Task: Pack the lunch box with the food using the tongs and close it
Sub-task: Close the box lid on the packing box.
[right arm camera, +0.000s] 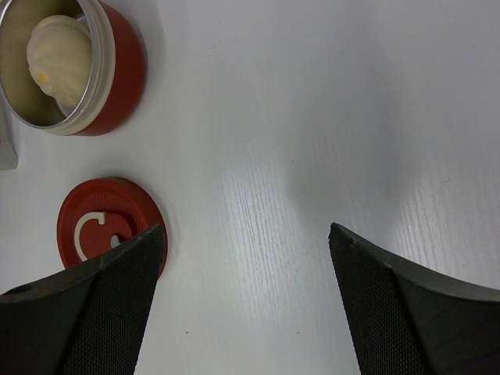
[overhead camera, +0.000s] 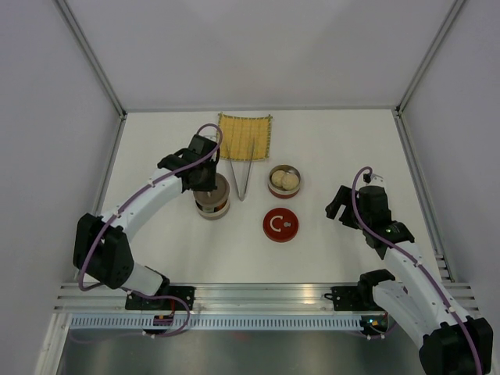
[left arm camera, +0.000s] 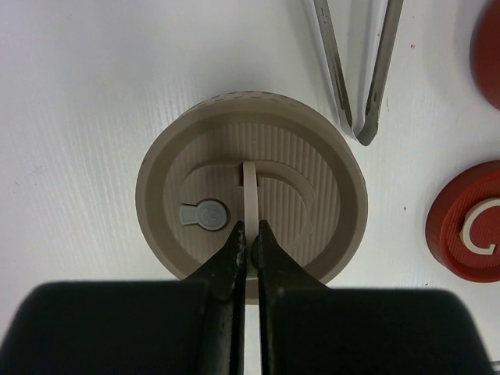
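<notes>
White desk (overhead camera: 351,148): left gripper (left arm camera: 250,234) clamped shut on the thin white strap handle (left arm camera: 250,187) of the round beige ribbed lid (left arm camera: 328,203). Long slim silver metal tongs (overhead camera: 243,173) lie just off its 3 o'clock, long axis 12-to-6, joined end toward 6; left arm judged nearer. Right gripper (right arm camera: 244,234) gapes wide and holds nothing, well apart at 3 o'clock beyond the open round red tin (overhead camera: 299,181) of white buns (overhead camera: 283,181).
</notes>
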Robot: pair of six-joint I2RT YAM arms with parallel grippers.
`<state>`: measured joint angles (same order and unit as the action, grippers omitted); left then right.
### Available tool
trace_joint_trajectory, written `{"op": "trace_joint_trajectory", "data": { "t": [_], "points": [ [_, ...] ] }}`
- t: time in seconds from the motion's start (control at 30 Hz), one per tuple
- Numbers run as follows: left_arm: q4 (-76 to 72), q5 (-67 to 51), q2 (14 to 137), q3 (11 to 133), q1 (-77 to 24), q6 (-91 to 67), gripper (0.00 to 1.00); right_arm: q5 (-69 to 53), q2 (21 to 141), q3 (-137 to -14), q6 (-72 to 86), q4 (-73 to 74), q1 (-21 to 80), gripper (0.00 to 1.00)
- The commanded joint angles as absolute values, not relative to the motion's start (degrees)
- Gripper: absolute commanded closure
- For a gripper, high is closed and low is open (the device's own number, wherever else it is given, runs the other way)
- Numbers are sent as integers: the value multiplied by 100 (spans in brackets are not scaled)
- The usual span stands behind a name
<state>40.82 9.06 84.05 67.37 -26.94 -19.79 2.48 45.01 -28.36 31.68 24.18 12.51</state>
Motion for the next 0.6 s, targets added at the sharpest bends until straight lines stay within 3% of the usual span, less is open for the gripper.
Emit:
{"op": "trace_joint_trajectory", "data": {
  "t": [0.0,0.27,0.57],
  "points": [
    [4096,1142,8613,6873,-2847,-1775,98,316,4553,-3024,3129,2320,1239,8],
    [4061,1634,9070,6715,-2883,-1881,98,352,4491,-3024,3129,2364,1239,8],
    [3735,1336,9334,6320,-3120,-2048,98,369,4474,-2980,3129,2382,1239,8]
  ]
}}
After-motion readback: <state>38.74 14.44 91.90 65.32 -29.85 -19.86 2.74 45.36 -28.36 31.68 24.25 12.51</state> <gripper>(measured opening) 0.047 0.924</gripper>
